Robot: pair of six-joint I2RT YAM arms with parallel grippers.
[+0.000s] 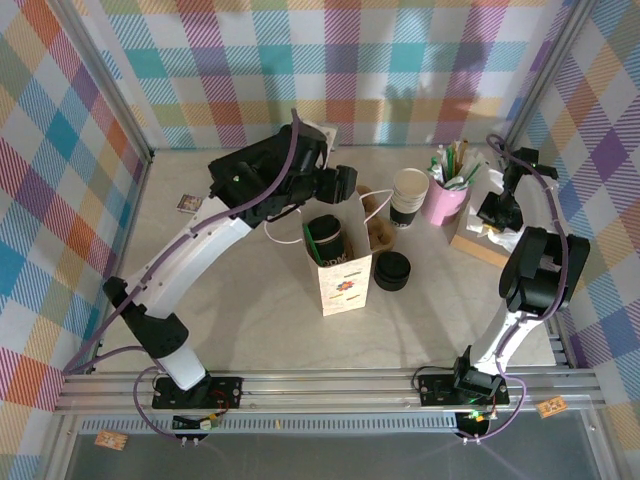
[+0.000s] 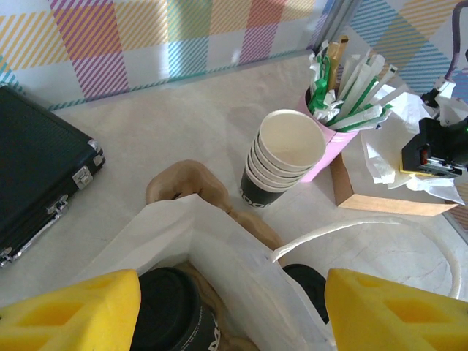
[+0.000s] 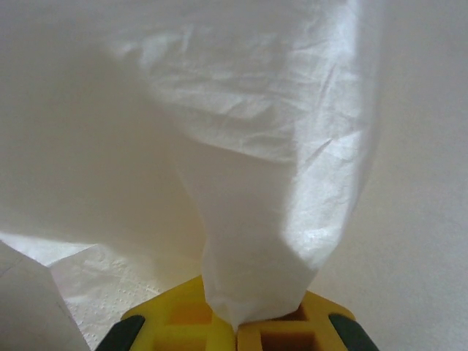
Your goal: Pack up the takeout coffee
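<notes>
The right gripper [image 3: 238, 333] is pinching its yellow fingers fully together on the lower end of a white napkin [image 3: 270, 183], which is draping away from the jaws in a crumpled sheet; it is working at the open napkin box [image 2: 380, 201] at the far right of the table [image 2: 183, 124], probably pulling one out to go with the drink. The left gripper [image 2: 234, 296] is hanging over the mouth of the white paper bag [image 2: 219, 241] with its fingers spread wide and holding nothing. The takeout coffee [image 2: 172, 311], black-lidded and dark-sided, is sitting upright inside the bag, towards the left finger, so the packing looks largely done and the open fingers are probably there to guard the bag's mouth. The bag is standing near the middle of the table, and its thin white handle [image 2: 365, 227] is arching out to the right, where it could snag a napkin coming across. A brown moulded piece [image 2: 183, 186] is lying just behind the bag. Beyond that, a stack of spare paper cups [image 2: 287, 150] is touching the pink cup [image 1: 445, 205] of sticks and straws, both between the bag and the napkin box. A low stack of black lids [image 1: 392, 270] is sitting just beside the bag's right wall, and a black case [image 2: 36, 168] is lying well off to the left.
</notes>
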